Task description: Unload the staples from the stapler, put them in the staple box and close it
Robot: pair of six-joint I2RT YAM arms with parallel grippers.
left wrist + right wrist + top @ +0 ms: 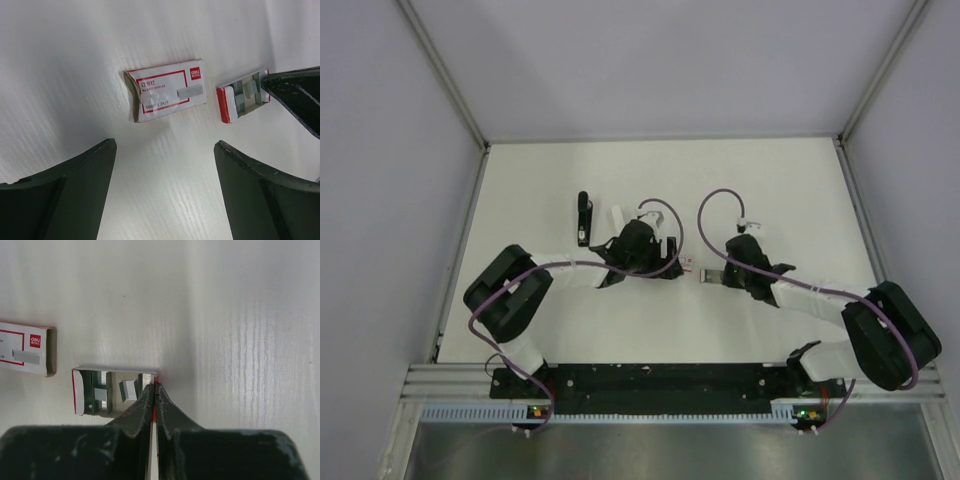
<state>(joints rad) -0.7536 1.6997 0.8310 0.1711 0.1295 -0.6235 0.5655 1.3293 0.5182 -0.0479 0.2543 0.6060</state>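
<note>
The black stapler point(583, 218) lies on the white table, left of and behind both grippers, and no gripper touches it. It is out of both wrist views. My left gripper point(165, 150) is open and empty, hovering just in front of a red-and-white staple box sleeve point(165, 92). My right gripper point(155, 387) is shut on the end wall of the box's open tray point(80, 390). Short silvery staple strips point(127, 389) lie loose in that tray. The tray also shows in the left wrist view point(225, 102), just right of the sleeve.
A white oblong block point(618, 217) lies right of the stapler, behind the left wrist. Grey side walls point(380, 200) enclose the table on the left, right and back. Purple cables point(715, 215) loop over both wrists.
</note>
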